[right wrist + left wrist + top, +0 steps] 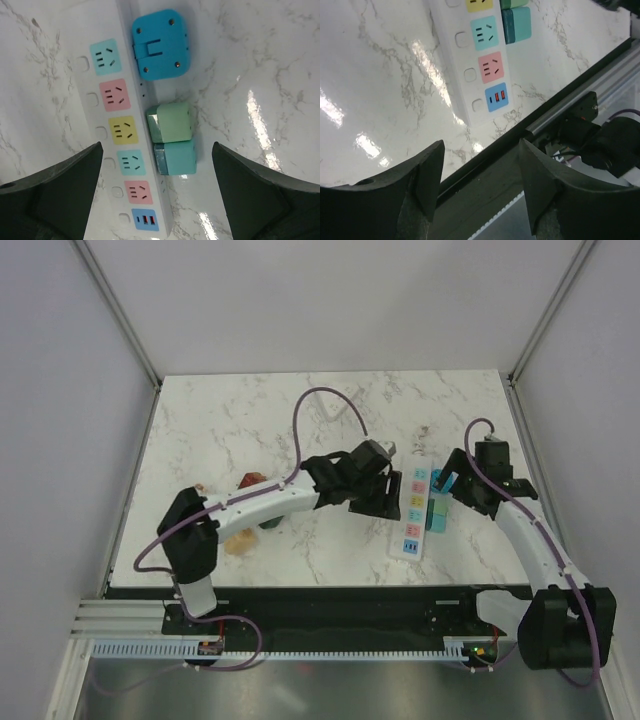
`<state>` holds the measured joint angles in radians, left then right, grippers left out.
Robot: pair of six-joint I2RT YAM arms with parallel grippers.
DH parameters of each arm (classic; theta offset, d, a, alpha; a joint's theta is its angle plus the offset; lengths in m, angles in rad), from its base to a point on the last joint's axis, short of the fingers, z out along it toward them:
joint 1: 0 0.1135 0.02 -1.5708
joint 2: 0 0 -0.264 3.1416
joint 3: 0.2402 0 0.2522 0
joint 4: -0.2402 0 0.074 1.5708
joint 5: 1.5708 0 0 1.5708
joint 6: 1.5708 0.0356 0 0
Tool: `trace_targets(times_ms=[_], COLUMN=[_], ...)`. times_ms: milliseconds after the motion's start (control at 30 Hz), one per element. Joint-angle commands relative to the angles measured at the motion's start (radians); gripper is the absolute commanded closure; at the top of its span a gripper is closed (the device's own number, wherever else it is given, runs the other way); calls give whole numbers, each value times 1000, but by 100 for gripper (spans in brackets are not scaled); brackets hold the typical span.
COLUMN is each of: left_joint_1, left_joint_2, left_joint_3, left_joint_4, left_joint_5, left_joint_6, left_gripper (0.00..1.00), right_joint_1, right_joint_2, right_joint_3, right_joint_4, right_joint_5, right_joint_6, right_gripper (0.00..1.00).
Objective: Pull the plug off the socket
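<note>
A white power strip (413, 512) with coloured sockets lies on the marble table, right of centre. A light green cube plug (170, 122) and a teal cube plug (176, 157) sit side by side against its right side. A blue flat plug (160, 45) lies further along that side with its screwed face up; I cannot tell if it is plugged in. My right gripper (157, 165) is open and empty above the cube plugs, and shows in the top view (452, 485). My left gripper (481, 150) is open and empty, just left of the strip (470, 75) in the top view (378, 502).
A few small objects lie by the left arm: a reddish one (252, 481), a beige one (238, 543) and a dark green one (270, 523). The table's black front rail (560, 107) runs close to the strip's near end. Grey walls enclose the table.
</note>
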<state>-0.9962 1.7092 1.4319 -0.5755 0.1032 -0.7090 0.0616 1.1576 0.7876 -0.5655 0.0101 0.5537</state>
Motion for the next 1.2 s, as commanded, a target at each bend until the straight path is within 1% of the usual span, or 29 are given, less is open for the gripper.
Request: trace_targets(times_ms=[0,33,67,100,167,200,267,367,600,700,967,1000,1167], left_joint_1=[-74,-99,-113,-123,-157,-166,-189,-202,-213,-222,-234,-237,-242], left_joint_2=[108,163,191,217,286,309,367,421,478,487,518,523,564], left_joint_3=[149,179,238,269,332,350,407,452,467,470,502,510,562], left_joint_4=[-29,-49,-69,-113,-138,-152,-193,-227,-238,-239,-241,-242,-253], left_joint_5=[-129,-170,-186,-226,-258,-293,-310,-339,-350,-358,-353,-355,-359], left_joint_6=[46,45,46,37,36,33,37,34,26,23,11,13,9], left_gripper=[31,15,15,15,15,15,14,14,14,14,12,2,0], right_joint_1=[-83,-97,-109,-126,-140,-155,-177,-223,-236,-236,-235,-236,-235], right_joint_2=[-82,-90,-98,-108,-111,-113,-114,-124,-99,-87,-84,-84,-90], right_joint_3=[15,19,19,13,4,-10,-24,-48,-91,-123,-151,-151,-151], right_joint_4=[-31,-37,-42,-43,-42,-37,-25,7,81,122,141,141,141], right_joint_5=[33,33,34,34,36,37,33,-9,-108,-171,-187,-187,-188], right_joint_6=[-5,-11,-14,-15,-21,-21,-21,-15,-15,-14,-29,-31,-32], right_gripper=[2,2,2,2,2,2,2,5,11,12,13,13,13])
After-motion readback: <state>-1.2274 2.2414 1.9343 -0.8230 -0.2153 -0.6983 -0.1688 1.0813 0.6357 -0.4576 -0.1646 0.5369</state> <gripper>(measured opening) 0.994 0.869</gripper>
